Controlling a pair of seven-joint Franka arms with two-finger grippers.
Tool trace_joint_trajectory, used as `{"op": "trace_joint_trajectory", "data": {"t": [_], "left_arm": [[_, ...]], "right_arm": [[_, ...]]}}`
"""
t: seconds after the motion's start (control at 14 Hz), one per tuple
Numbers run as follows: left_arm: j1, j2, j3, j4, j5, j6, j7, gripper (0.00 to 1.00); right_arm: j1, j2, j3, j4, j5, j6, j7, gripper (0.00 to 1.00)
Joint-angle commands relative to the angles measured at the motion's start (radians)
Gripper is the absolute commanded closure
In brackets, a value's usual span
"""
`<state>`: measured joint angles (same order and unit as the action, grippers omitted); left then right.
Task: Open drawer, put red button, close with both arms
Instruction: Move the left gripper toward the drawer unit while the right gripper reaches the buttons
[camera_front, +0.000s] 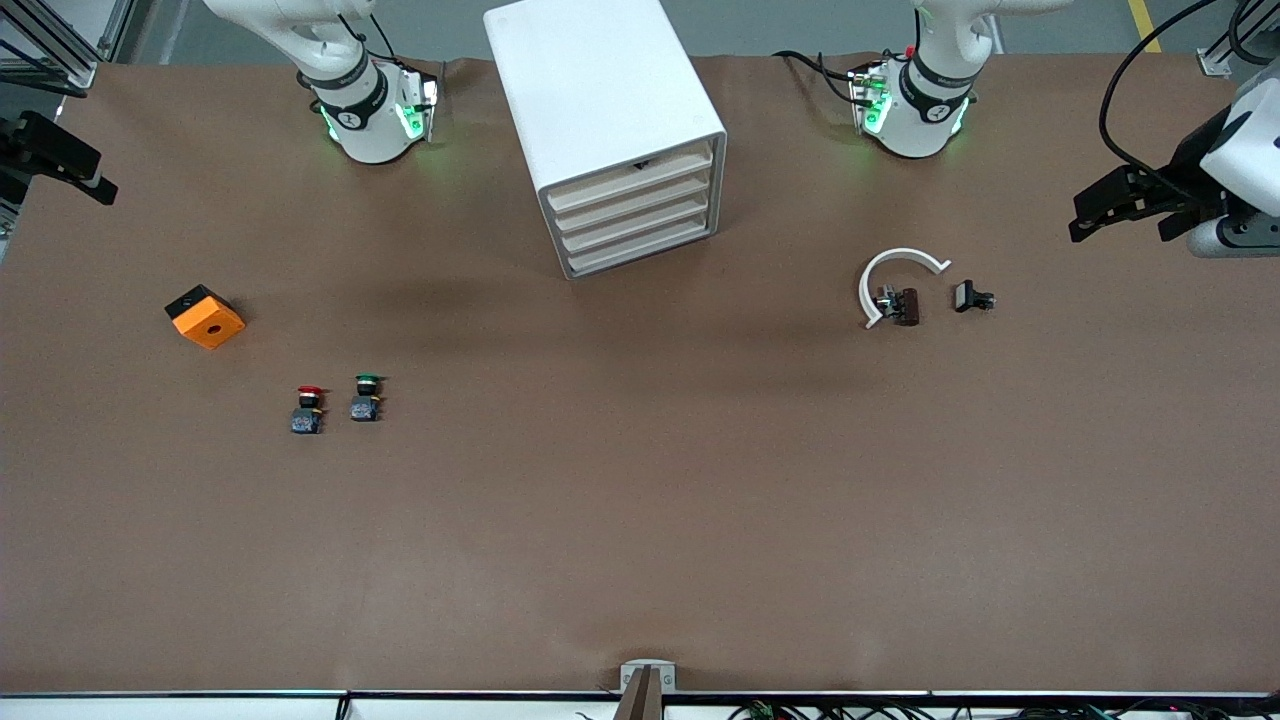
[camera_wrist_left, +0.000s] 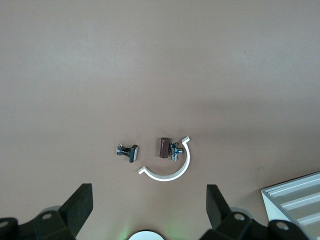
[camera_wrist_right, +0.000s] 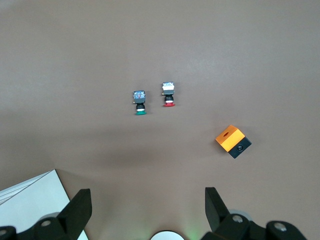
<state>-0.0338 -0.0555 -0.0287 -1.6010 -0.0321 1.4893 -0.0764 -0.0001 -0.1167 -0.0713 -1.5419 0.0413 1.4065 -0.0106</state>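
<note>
Drawers (camera_front: 640, 220) shut; red button (camera_front: 308, 408) on table; pincers open.

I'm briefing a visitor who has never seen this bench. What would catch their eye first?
Probably the white cube cabinet with four shut cream-fronted drawers, standing between the two arm bases. Next, the bright orange block toward the right arm's end, with the tiny red-capped push-button and its green-capped twin side by side, nearer the front camera. Toward the left arm's end lies a curved white plastic clip.
</note>
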Motion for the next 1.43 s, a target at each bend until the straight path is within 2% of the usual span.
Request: {"op": "trace_joint_trajectory", "data": {"t": [0.0,0.36,0.57,0.79,1.21,1.36], "left_arm": [[0.000,0.009,-0.003,0.021,0.015,-0.020,0.001,0.00],[0.005,0.025,-0.003,0.020,0.015,-0.020,-0.008,0.00],[-0.001,0.057,-0.003,-0.019,0.018,-0.038,-0.006,0.00],[-0.014,0.205,-0.007,-0.016,0.024,-0.025,-0.006,0.00],[-0.070,0.449,-0.014,-0.010,0.023,0.150,-0.034,0.00],[-0.087,0.497,-0.016,-0.004,0.024,0.199,-0.132,0.00]], "right_arm": [[-0.003,-0.006,0.001,0.008,0.005,-0.014,-0.028,0.00],[-0.003,-0.008,-0.001,0.009,0.005,-0.047,-0.029,0.00],[-0.005,-0.008,-0.001,0.009,0.005,-0.047,-0.029,0.00],[-0.006,-0.008,-0.002,0.009,0.005,-0.047,-0.022,0.00],[-0.011,0.011,-0.007,0.017,-0.003,-0.041,-0.029,0.00],[-0.012,0.098,-0.005,0.020,-0.004,-0.044,-0.016,0.00]]}}
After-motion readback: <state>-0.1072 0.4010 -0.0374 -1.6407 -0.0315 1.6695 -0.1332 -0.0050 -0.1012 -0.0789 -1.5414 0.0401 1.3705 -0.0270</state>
